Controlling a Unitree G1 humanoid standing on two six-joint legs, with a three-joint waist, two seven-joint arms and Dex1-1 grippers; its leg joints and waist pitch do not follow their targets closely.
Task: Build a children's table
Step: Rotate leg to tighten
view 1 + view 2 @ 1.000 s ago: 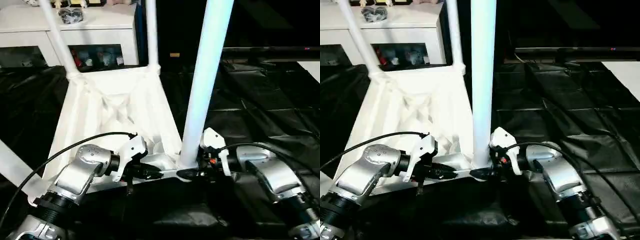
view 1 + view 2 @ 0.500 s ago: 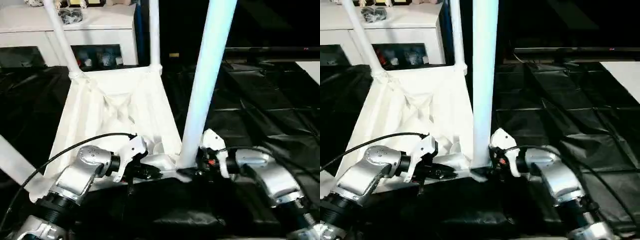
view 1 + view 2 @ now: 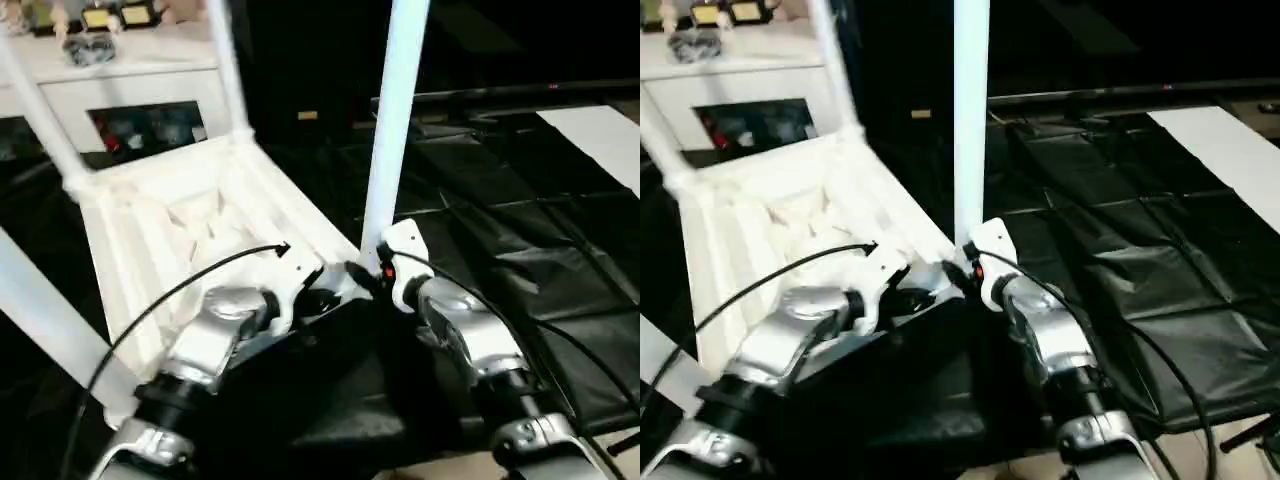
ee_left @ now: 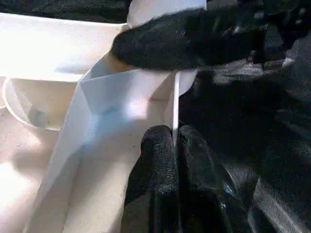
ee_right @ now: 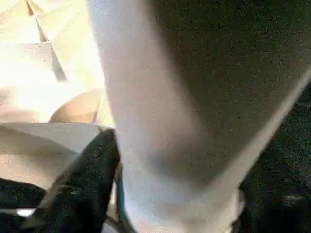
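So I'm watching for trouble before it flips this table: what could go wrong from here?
1. The left claw pinches only the thin rim of the tabletop; it could slip off.
2. The right claw grips the near leg at its base; the leg could lever out of its socket.

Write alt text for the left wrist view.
The left gripper pinches a thin white wall of the upturned tabletop between its two black fingers. Beyond it, a finger of the right gripper lies across a white leg base.
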